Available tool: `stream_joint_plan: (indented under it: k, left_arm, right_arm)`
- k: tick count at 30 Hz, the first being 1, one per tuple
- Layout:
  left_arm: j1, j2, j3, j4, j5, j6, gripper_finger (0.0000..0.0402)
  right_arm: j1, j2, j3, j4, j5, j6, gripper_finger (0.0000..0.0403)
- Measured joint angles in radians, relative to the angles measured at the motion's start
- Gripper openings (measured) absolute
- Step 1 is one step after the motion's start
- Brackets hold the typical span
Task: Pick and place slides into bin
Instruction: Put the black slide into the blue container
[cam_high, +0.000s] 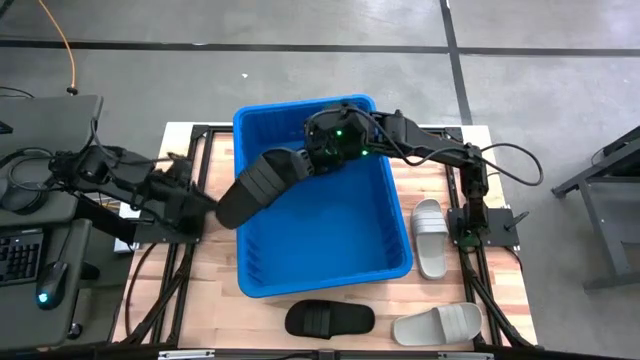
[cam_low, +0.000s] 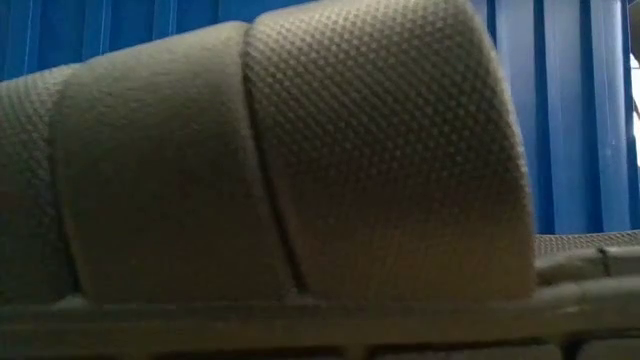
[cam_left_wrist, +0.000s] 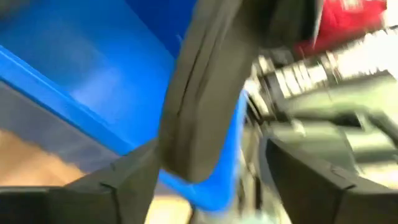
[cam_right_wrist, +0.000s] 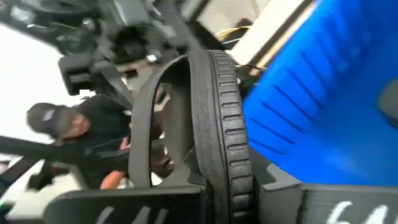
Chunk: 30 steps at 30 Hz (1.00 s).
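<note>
While the right tool is pinching a black slide over the bin, three slides are lying outside it; left tool's grip, can't tell.

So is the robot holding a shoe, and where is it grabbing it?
Yes. The right gripper holds a black slide by one end of its sole, over the blue bin's left rim. The left gripper sits at the other end; its hold can't be told.
</note>
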Motion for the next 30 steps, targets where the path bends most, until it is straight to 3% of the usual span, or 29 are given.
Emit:
stream_joint_plan:
  k: [9, 13, 23, 27, 30]
  left_arm:
    - [0.0, -0.004, 0.0, 0.004, -0.241, 0.084, 0.0334]
    - [0.0, -0.004, 0.0, 0.054, -0.305, 0.129, 0.0332]
    - [0.0, -0.004, 0.0, 0.125, -0.457, 0.275, 0.0312]
    - [0.0, -0.005, -0.001, 0.126, -0.486, 0.305, 0.031]
    - [0.0, -0.005, -0.001, 0.132, -0.482, 0.307, 0.031]
  right_arm:
    - [0.003, 0.001, -0.001, -0.168, 0.142, 0.124, 0.0016]
    - [0.003, 0.001, -0.001, -0.251, 0.246, 0.205, 0.0016]
    - [-0.01, 0.04, 0.0, -0.388, 0.367, 0.35, 0.0016]
    - [-0.01, 0.088, 0.0, -0.427, 0.368, 0.366, 0.0016]
    - [-0.01, 0.125, -0.001, -0.394, 0.309, 0.366, 0.0016]
